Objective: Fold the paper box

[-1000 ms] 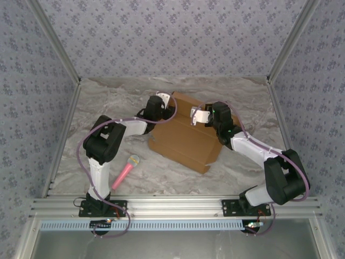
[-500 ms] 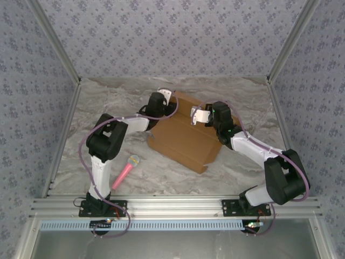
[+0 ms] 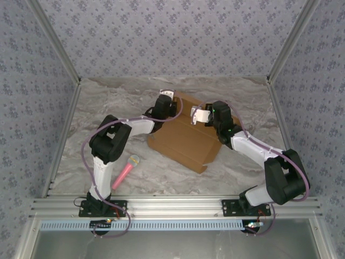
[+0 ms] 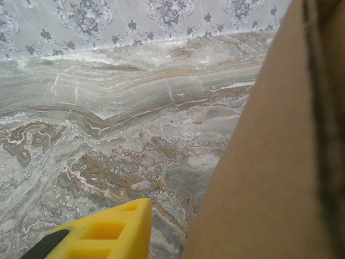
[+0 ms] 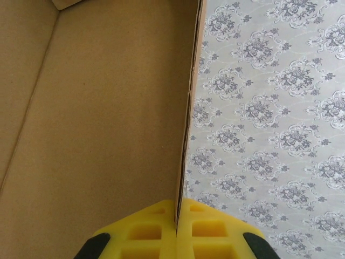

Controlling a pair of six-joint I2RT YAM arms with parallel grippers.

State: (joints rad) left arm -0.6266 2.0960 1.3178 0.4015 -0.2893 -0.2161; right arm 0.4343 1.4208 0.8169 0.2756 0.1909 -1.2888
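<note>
No text, label or number can be read.

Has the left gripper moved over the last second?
Yes. The left gripper has shifted slightly, still at the far edge of the paper box and away from the pink microphone, which stayed put.

From above, far edge of the paper box (image 3: 186, 141) hidden under both wrists, left gripper (image 3: 167, 96) jaws too small to read, wrist views crop one yellow finger (image 4: 108, 234) and the right gripper (image 5: 177, 226) at the bottom edge, box blurred up close.
</note>
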